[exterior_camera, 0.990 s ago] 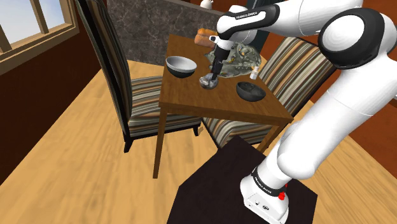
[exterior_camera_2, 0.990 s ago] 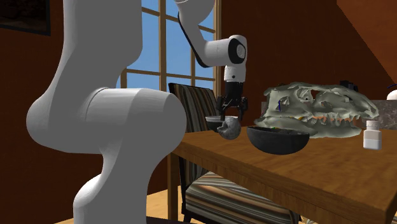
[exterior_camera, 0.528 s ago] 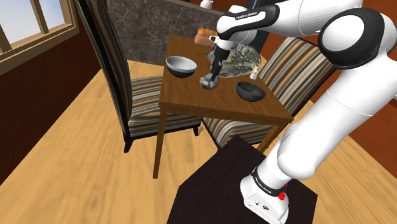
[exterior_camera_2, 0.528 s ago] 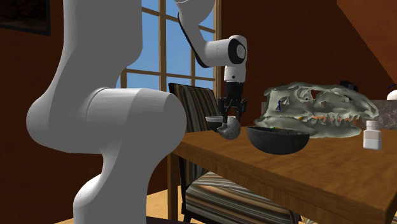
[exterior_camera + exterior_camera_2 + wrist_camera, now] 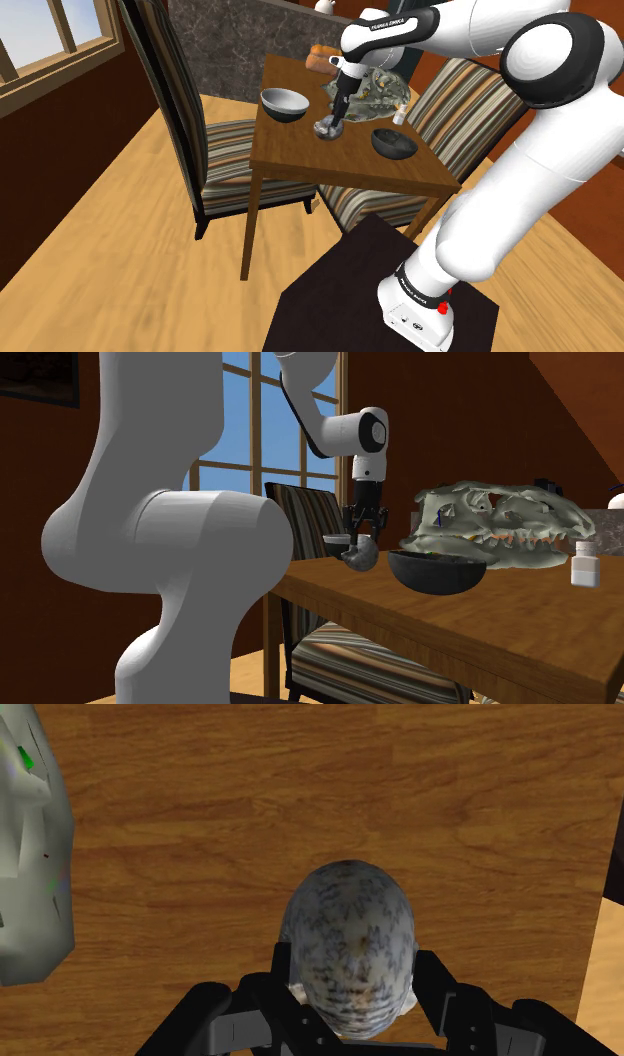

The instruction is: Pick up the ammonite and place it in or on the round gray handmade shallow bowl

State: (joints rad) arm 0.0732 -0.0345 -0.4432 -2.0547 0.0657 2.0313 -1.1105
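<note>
The ammonite (image 5: 348, 944), a mottled grey-white rounded fossil, rests on the wooden table (image 5: 300, 155). My black gripper (image 5: 350, 992) comes straight down over it and is shut on it, one finger against each side. The shoulder view shows the gripper (image 5: 333, 120) and ammonite (image 5: 326, 128) near the table's middle. A grey bowl (image 5: 285, 103) with a pale inside stands to the shoulder view's left of them. A darker bowl (image 5: 394, 143) sits toward the shoulder view's right. In the second exterior view the ammonite (image 5: 360, 557) sits under the gripper (image 5: 362, 542), beside the dark bowl (image 5: 437, 570).
A large greenish skull (image 5: 372, 88) lies at the table's back, close behind the arm, and its edge (image 5: 30, 854) shows beside the gripper. A small white bottle (image 5: 400, 115) stands by it. Striped chairs (image 5: 190, 120) (image 5: 450, 105) flank the table.
The fingers have come together on the ammonite since a second ago. The arm and the ammonite have stayed in place.
</note>
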